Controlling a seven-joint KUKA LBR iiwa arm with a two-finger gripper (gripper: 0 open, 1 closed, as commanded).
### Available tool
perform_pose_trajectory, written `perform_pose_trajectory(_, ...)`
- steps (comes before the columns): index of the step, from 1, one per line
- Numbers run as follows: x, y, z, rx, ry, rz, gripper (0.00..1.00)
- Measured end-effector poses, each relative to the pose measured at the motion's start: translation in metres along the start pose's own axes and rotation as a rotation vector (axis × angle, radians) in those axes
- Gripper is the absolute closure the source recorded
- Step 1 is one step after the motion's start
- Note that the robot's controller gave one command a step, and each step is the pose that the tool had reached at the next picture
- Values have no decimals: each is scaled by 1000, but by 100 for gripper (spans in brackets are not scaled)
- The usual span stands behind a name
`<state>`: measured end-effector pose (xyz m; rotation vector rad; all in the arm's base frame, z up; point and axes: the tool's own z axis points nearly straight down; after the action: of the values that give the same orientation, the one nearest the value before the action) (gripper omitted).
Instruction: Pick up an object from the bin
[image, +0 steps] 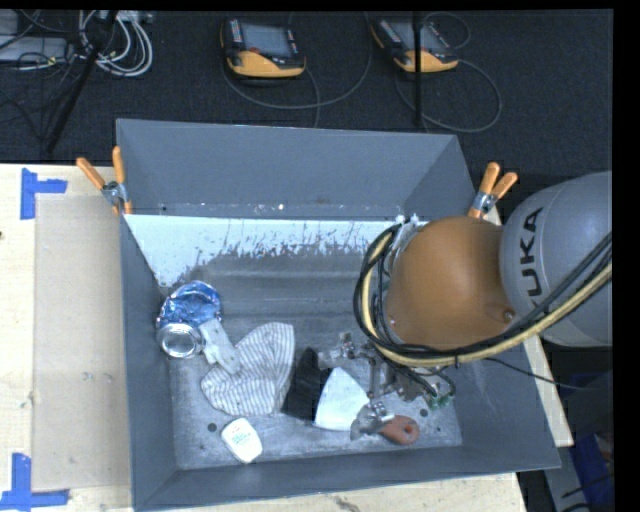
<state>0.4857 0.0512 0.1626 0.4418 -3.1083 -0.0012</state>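
My gripper (374, 392) is low in the bin's front right part, partly hidden under the arm's orange cover. It stands right beside a white folded piece (338, 400) and touches or nearly touches its right edge. A small reddish-brown lump (401, 430) lies just in front of the gripper, to its right. A black block (303, 385) leans against the white piece's left side. I see nothing held in the gripper.
A grey-and-white striped cloth (250, 367) lies in the middle of the floor. A crumpled blue-and-silver can (186, 318) sits at the left, with a white plastic piece (219, 346) beside it. A small white oval (241, 439) rests near the front wall.
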Motion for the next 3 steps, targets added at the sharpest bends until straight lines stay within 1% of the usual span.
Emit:
perform_pose_trajectory(1,-25,-18,83,-8,15,-90,100)
perform_pose_trajectory(2,-25,-18,83,-8,15,-90,100)
perform_pose_trajectory(3,-39,-9,55,-5,6,-147,100)
